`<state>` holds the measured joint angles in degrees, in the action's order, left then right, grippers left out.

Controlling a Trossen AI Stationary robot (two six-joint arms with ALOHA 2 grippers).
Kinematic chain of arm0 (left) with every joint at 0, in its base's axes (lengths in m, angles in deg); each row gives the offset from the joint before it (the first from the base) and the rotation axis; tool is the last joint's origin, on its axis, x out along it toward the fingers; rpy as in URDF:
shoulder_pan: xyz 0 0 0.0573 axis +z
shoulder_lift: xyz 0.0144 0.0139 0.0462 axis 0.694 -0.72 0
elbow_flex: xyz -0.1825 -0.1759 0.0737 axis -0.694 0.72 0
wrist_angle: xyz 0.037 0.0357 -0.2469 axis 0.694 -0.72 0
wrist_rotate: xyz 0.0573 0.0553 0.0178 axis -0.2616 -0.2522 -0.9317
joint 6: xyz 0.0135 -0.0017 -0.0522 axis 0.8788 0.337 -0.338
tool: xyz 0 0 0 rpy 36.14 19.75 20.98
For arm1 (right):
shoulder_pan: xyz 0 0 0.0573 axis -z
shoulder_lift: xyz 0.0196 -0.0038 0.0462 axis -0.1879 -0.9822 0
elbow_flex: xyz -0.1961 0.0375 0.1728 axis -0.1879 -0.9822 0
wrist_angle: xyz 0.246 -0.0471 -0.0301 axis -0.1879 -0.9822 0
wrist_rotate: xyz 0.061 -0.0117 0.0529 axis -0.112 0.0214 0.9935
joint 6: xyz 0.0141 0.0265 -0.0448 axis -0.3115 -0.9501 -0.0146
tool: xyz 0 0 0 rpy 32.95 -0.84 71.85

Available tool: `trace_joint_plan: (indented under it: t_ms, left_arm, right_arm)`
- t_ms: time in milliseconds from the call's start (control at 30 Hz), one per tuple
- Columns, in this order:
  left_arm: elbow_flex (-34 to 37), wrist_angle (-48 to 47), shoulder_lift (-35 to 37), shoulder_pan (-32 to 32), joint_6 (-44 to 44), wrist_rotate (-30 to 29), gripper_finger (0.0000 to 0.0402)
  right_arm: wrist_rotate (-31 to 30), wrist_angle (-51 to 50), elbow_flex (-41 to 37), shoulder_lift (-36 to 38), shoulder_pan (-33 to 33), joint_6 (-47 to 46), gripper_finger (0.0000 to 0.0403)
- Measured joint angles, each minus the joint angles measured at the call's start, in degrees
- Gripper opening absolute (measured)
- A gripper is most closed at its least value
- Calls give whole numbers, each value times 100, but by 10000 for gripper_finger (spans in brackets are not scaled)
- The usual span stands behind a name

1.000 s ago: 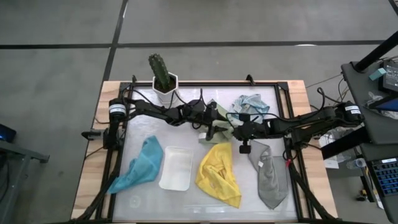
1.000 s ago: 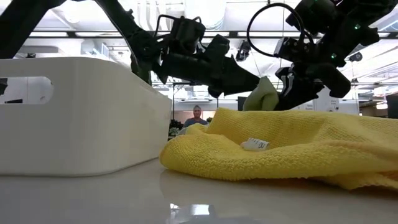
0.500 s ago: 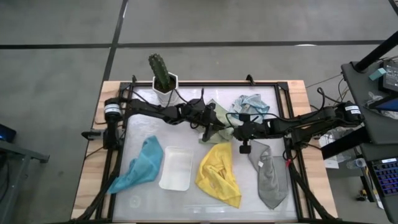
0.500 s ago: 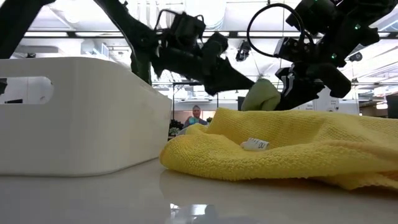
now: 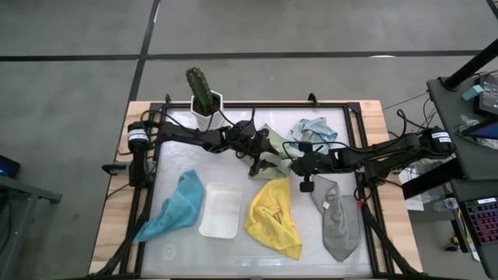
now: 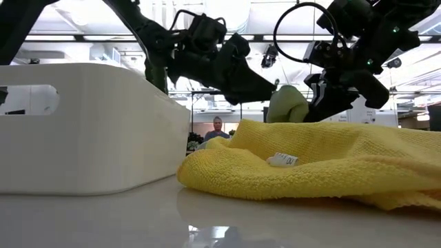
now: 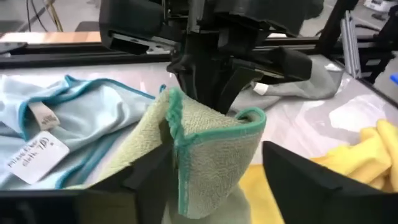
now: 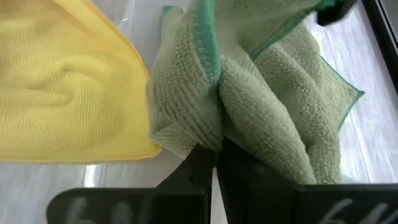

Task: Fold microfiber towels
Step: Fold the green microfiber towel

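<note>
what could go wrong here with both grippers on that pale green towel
The right gripper is shut on a bunched fold of the pale green towel; it may pinch several layers and fold crooked. The left gripper straddles a hemmed edge with fingers apart, so that edge could slip. The yellow towel and light blue towel lie close and might get dragged.

I see five towels and the tray on the table: one towel left of the tray, two right, two more behind; potted plant back left.

Bunched pale green towel among four others.
</note>
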<state>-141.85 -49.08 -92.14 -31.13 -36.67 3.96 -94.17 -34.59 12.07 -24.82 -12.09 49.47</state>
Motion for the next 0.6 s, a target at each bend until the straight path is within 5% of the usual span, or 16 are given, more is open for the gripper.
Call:
trace_joint_plan:
  t_ms: [367,600]
  left_arm:
    - [0,618,-317,-2,181,138,250]
    - [0,733,-333,-7,330,137,136]
  right_arm:
    - [-1,2,0,0,0,1,8]
    - [-1,4,0,0,0,0,8]
